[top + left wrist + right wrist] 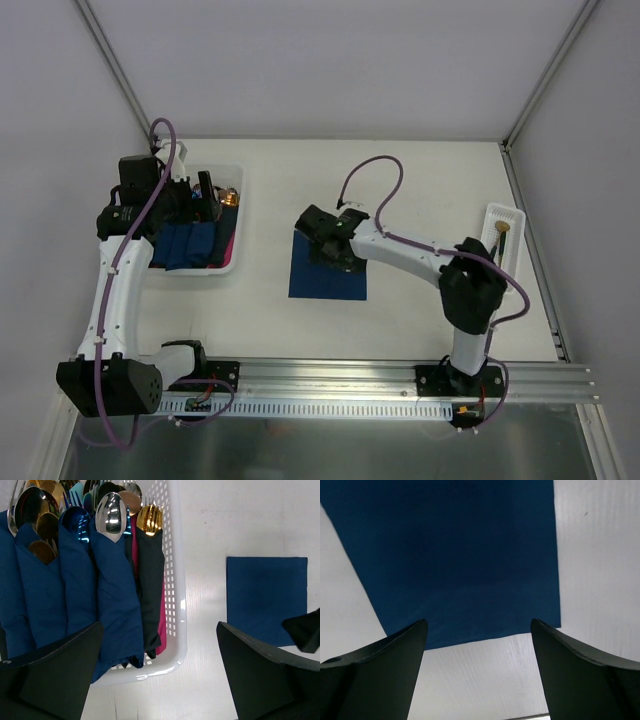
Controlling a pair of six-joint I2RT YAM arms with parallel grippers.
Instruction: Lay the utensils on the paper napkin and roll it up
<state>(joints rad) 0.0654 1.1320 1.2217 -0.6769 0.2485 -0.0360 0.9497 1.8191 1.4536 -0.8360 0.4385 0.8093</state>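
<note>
Overhead view: the left pincer (207, 195) hangs above a white basket (236, 218) packed with dark blue napkin rolls (190, 245). Its opening cannot be judged from this height. The right pincer (322, 240) sits low over the far half of the paper napkin (325, 278), a flat navy square on the pale table (420, 180). The rest of the sheet reaches toward the arm bases. The utensils (500, 238) lie well off to that pincer's right, in a narrow white tray (515, 215) by the table's edge. One gold head shows, and the other pieces are too small to tell apart.

Left wrist view: the left pincer (160, 680) is spread wide and grips nothing. Up and to its left stands the white basket (175, 630), where spoon and fork heads poke from the napkin rolls (115, 580). Up and to its right, apart from the basket, the paper napkin (265, 600) lies flat, with a dark part of the other arm over its corner.

Right wrist view: the right pincer (480, 675) is also spread wide with nothing between its jaws. The paper napkin (460, 555) lies flat with one edge under the fingertips, and bare table past that edge.
</note>
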